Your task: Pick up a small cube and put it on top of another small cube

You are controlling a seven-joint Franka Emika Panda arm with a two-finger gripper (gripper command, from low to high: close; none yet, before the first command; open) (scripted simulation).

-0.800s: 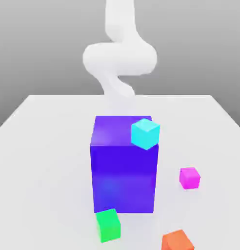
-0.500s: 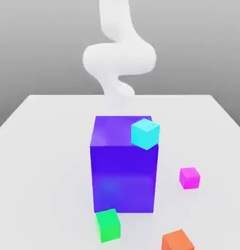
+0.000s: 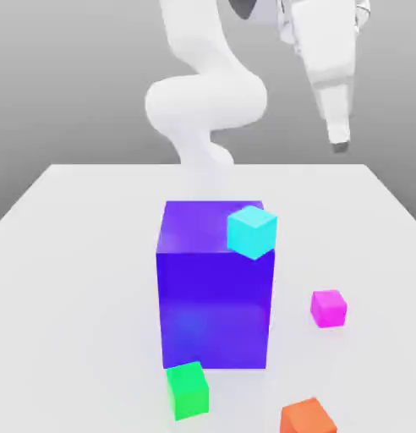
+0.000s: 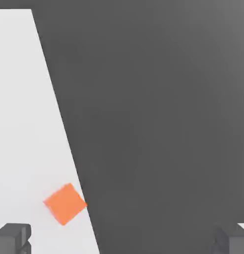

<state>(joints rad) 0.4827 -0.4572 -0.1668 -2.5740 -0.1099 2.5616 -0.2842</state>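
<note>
1. The tall glossy blue-purple block (image 3: 214,283) serves as landmark; the small cyan cube (image 3: 252,231) sits at its upper corner toward the exterior view's right. A descent passing close to the block risks clipping that cube.
2. The white arm's two-finger gripper (image 3: 337,142), empty with fingers spread wide, hangs high above the table (image 3: 76,237), to the block's right in the exterior view. Earlier frames showed no hand there; it has swung into sight.
3. The small magenta cube (image 3: 328,308) lies right of the block's base, well apart; a misaligned grasp could nudge it away.
4. The small green cube (image 3: 188,390) sits just before the block; an off-centre release would topple the stack.
5. The small orange cube (image 4: 65,203), near the table edge, could be mistaken for the target.
</note>
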